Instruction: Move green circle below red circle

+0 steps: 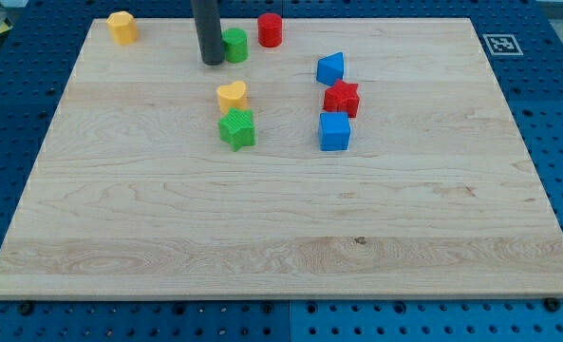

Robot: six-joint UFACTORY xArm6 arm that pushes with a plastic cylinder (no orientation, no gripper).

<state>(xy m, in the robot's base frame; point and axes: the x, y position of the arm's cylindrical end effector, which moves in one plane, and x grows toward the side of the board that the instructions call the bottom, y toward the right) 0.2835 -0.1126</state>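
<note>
You see my tip (212,62) touching the green circle block's (235,45) left side; red circle block (270,30) just right. No jaws fitted.

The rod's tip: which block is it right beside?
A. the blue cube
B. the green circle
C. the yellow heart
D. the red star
B: my tip sits right against the view's left side of the green circle, near the view's top, with the red circle just beyond to the right.
</note>
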